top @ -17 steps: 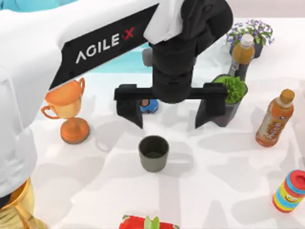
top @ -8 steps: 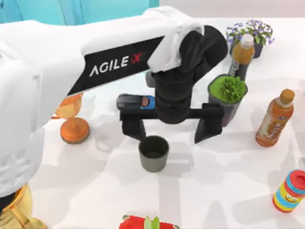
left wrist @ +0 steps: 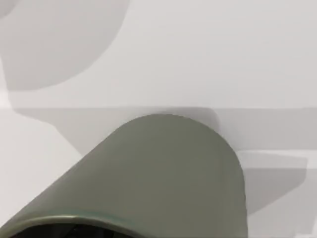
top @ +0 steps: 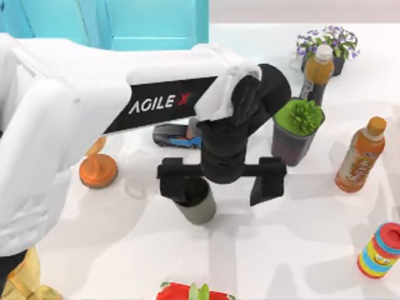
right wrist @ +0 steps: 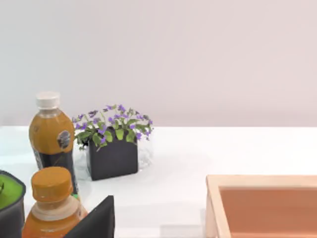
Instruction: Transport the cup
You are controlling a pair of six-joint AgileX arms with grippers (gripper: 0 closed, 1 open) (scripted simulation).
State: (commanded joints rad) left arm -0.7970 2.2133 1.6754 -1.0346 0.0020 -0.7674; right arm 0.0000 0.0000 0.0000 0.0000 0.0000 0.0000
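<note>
Two black fingers of the left gripper (top: 222, 184) stand spread wide over the white table (top: 294, 231) in the top view, one fingertip covering the far left rim of the cup (top: 197, 206) and the other hanging free at three o'clock from it, so nothing is pinched. That cup, a plain grey-olive tumbler, leans to the left just below the table's middle. From the left wrist view the cup (left wrist: 163, 178) appears as a broad curved wall with a sliver of dark mouth at the lower edge, and its shadow falls on bare white surface behind it.

At twelve o'clock from the cup lies a blue toy car (top: 178, 136), partly under the arm. At nine to ten o'clock sits the orange trophy (top: 97, 169), mostly hidden by the white arm link. At two o'clock stands a dark pot with a green plant (top: 297, 131), and past it, toward one o'clock, an orange drink bottle (top: 317, 70) in front of a purple flower pot (top: 328, 44). Another orange bottle (top: 360, 156) stands at three o'clock, a red-capped striped can (top: 379, 250) at four o'clock, a gold trophy (top: 22, 284) at eight o'clock.

The right wrist view adds a wooden tray (right wrist: 262, 206) beside the flower pot (right wrist: 113, 144) and both bottles (right wrist: 51, 139), with one dark fingertip (right wrist: 96, 220) of the right gripper in front; I cannot tell how that claw stands.
</note>
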